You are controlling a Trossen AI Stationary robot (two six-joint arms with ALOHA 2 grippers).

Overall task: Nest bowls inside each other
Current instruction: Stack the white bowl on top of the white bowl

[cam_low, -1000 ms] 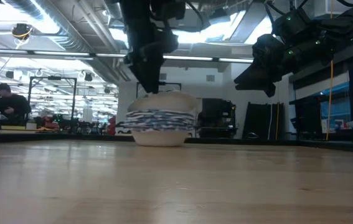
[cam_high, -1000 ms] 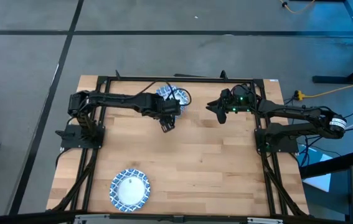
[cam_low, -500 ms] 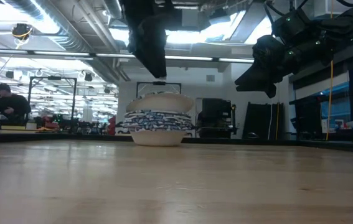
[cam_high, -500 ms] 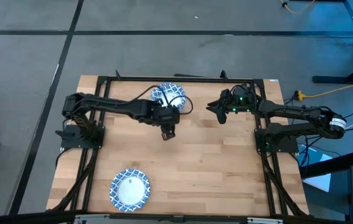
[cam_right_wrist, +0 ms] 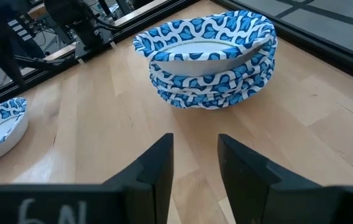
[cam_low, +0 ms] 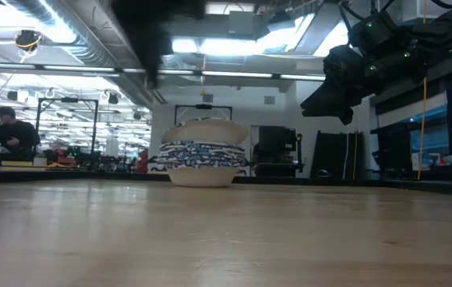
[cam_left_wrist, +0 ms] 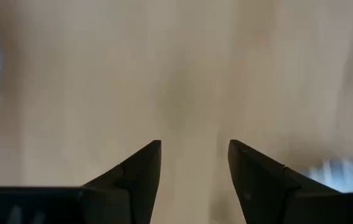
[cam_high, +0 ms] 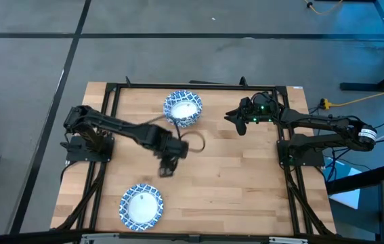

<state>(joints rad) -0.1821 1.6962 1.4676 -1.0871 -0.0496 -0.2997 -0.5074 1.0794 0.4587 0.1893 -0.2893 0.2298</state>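
Bowls: nested stack (cam_high: 182, 108) at tabletop (cam_high: 239, 183) rear, single bowl (cam_high: 141, 206) at front. Left end effector (cam_high: 166, 167), motion-blurred, apparently empty, fingers parted; right end effector (cam_high: 232, 119) hovers open.

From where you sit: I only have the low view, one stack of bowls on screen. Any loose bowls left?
Observer: Yes, one single bowl near the table's front edge on the left arm's side, far from the stack.
Operator: Left gripper?
Observer: The left gripper is mid-table between the stack and the single bowl, open and empty.
Operator: Right one?
Observer: The right gripper hovers beside the stack, open, holding nothing.
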